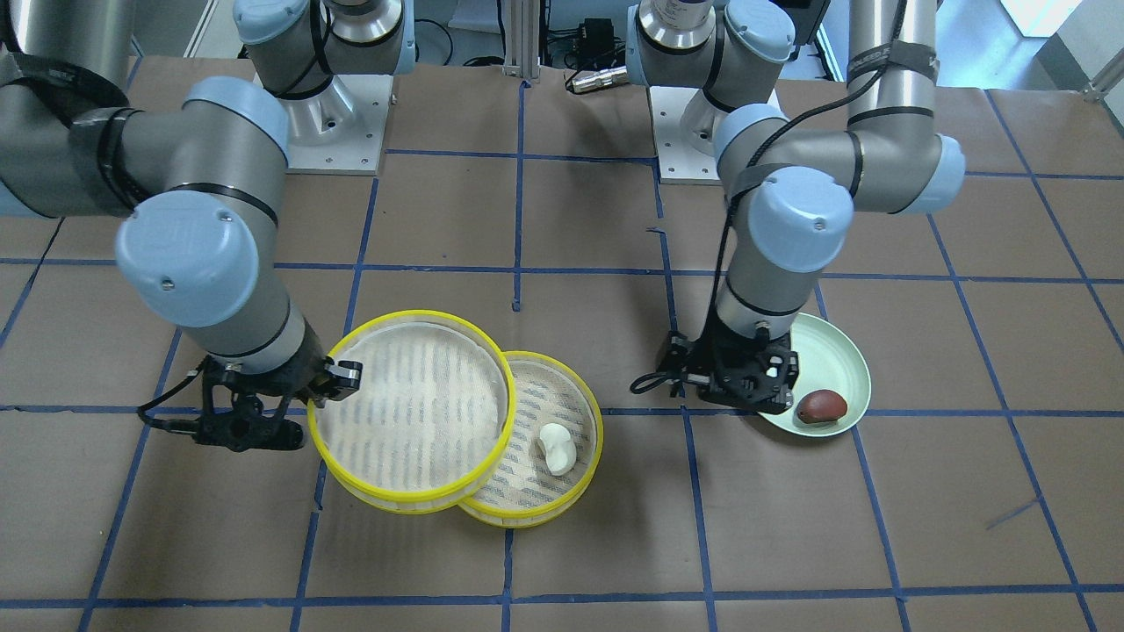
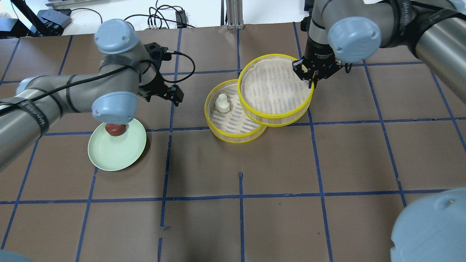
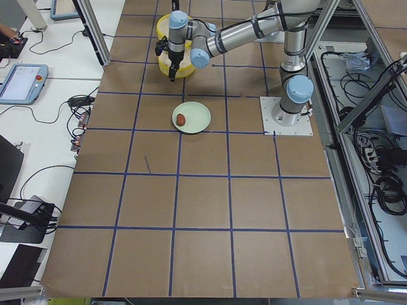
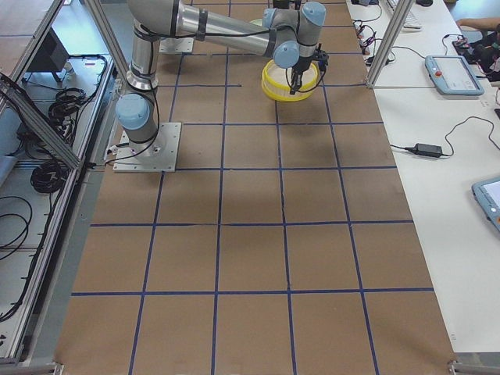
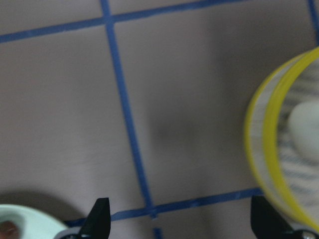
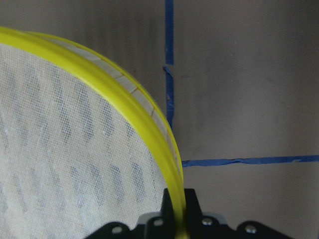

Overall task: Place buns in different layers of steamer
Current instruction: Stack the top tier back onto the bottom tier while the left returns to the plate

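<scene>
The white bun point(image 1: 557, 448) lies in the lower steamer tray point(image 1: 544, 518), also seen from overhead point(image 2: 222, 103). The empty upper tray point(image 1: 413, 502) sits partly over the lower tray point(image 2: 233, 140), offset to one side. My right gripper point(image 1: 325, 379) is shut on the upper tray's yellow rim point(image 6: 149, 119). The dark reddish-brown bun point(image 1: 822, 405) lies on the pale green plate point(image 1: 839, 351). My left gripper point(image 1: 680, 373) is open and empty beside the plate, over bare table between the plate and the trays; its fingertips point(image 5: 98, 216) stand wide apart.
The table is covered in brown paper with a grid of blue tape. Both arm bases point(image 1: 334, 132) stand at the robot's side of it. In the left wrist view the lower tray point(image 5: 259, 149) is to the right and the plate point(image 5: 30, 219) at bottom left.
</scene>
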Available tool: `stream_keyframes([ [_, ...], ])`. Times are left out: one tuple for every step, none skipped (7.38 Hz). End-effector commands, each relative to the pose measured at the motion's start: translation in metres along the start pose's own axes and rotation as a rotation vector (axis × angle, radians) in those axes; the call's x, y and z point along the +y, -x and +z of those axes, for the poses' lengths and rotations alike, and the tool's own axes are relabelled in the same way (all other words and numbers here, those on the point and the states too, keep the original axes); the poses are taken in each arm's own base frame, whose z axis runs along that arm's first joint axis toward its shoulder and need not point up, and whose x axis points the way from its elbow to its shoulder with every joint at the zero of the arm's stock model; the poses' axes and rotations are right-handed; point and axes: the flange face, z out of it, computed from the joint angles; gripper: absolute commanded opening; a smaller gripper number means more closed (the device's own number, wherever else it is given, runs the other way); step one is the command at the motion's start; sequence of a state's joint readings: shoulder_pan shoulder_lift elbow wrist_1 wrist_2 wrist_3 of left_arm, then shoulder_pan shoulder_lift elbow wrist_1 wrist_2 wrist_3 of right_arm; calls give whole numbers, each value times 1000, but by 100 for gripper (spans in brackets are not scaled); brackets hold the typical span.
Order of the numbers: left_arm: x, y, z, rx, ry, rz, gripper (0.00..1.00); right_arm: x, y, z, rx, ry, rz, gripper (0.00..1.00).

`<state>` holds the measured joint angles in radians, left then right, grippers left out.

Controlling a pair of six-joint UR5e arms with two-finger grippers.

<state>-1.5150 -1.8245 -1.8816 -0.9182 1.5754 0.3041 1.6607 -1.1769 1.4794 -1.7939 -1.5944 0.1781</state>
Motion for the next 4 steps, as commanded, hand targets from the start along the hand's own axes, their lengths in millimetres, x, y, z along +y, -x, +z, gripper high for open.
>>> stream_keyframes([
  [68,99,33,39,90,43,100,8,63,11,-9,0,106,9],
  [74,119,43,42,110,16,100,11,74,19,-3,11,125,9],
  [72,123,52,50,122,13,100,19,89,24,3,16,127,9],
  [68,126,63,51,124,11,100,16,90,33,12,27,113,9],
])
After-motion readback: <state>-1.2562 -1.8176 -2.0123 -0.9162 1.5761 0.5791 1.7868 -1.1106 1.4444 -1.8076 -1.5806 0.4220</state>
